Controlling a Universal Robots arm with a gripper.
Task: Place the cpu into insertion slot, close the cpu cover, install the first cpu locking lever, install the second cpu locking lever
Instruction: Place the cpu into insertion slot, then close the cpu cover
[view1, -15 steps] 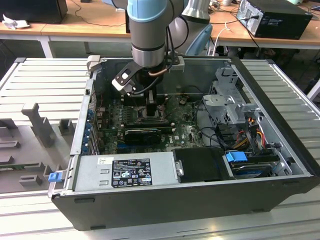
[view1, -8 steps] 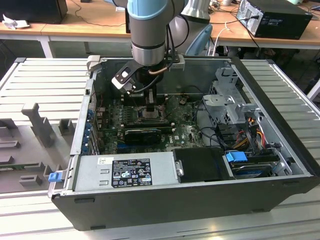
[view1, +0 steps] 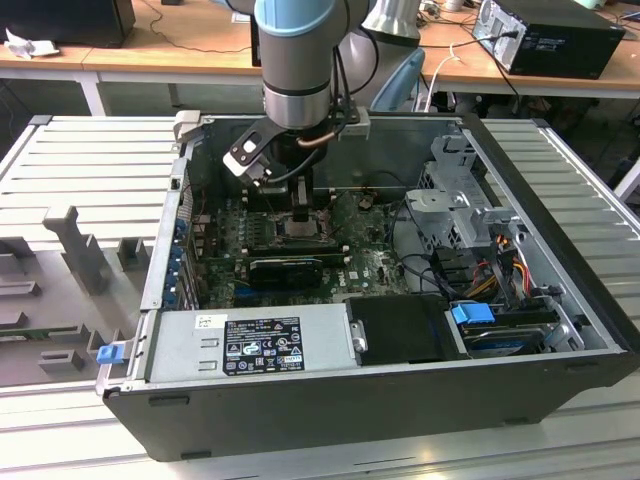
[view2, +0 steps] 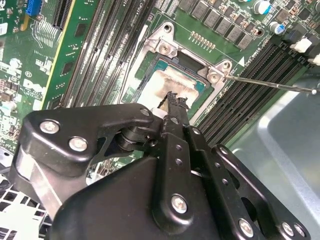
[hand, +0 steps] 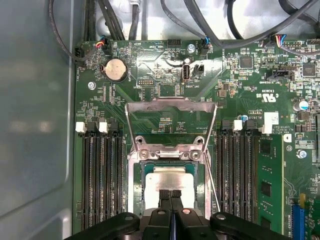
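Observation:
The cpu lies flat in the insertion slot on the green motherboard; in the second wrist view the cpu shows with a pale smear on its top. My gripper hangs just over its near edge, fingertips pressed together with nothing between them. In the second wrist view the gripper is at the chip's edge. The cpu cover stands tilted up and open behind the slot. A thin locking lever sticks out free from the slot's side. In the exterior view the gripper reaches down into the computer case.
Memory slots flank the socket on both sides. A coin battery and cable bundles sit beyond the cover. The case wall runs close by. A power supply and drive cage fill the case's other parts.

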